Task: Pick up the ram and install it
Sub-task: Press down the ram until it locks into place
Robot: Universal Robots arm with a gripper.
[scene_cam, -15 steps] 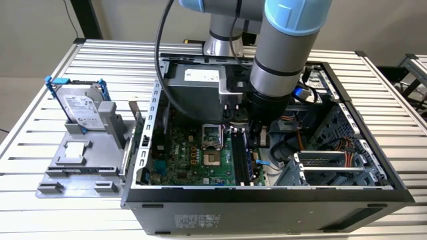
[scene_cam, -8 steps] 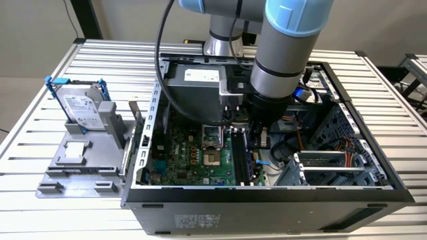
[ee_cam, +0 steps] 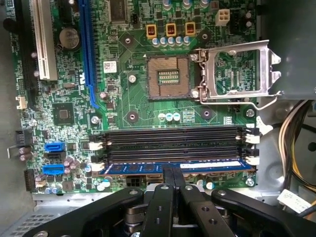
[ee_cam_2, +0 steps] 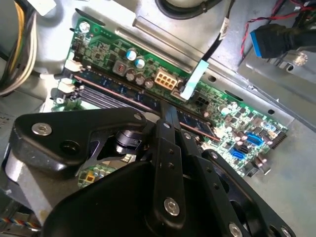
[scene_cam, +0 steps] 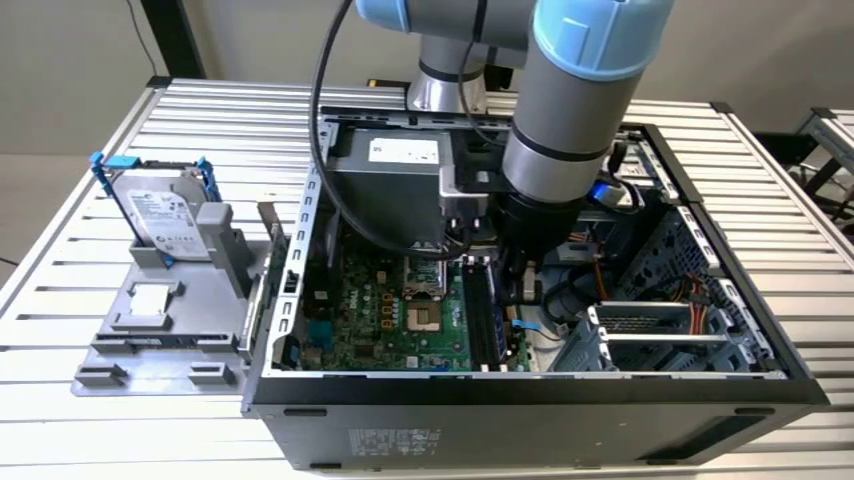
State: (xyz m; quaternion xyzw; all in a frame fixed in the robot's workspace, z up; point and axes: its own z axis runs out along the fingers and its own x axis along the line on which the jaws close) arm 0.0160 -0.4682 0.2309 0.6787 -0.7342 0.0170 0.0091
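The ram (ee_cam: 133, 168) is a long dark blue stick standing on edge in the memory slot closest to the motherboard's edge; it is also seen in the second wrist view (ee_cam_2: 197, 124). The other black memory slots (ee_cam: 173, 140) with white end clips lie beside it. My gripper (ee_cam: 173, 174) has its two black fingers pressed together on the stick's upper edge near its middle, as the second wrist view (ee_cam_2: 170, 112) also shows. In the exterior view the gripper (scene_cam: 507, 300) reaches down inside the open computer case (scene_cam: 534, 385).
An open CPU socket (ee_cam: 168, 76) with its raised metal frame (ee_cam: 237, 74) lies beyond the slots. Yellow cables (ee_cam: 296, 148) hang at the case wall. The power supply (scene_cam: 400, 170) and drive cage (scene_cam: 667, 335) flank the arm. A hard drive (scene_cam: 167, 215) stands outside the case on a grey holder.
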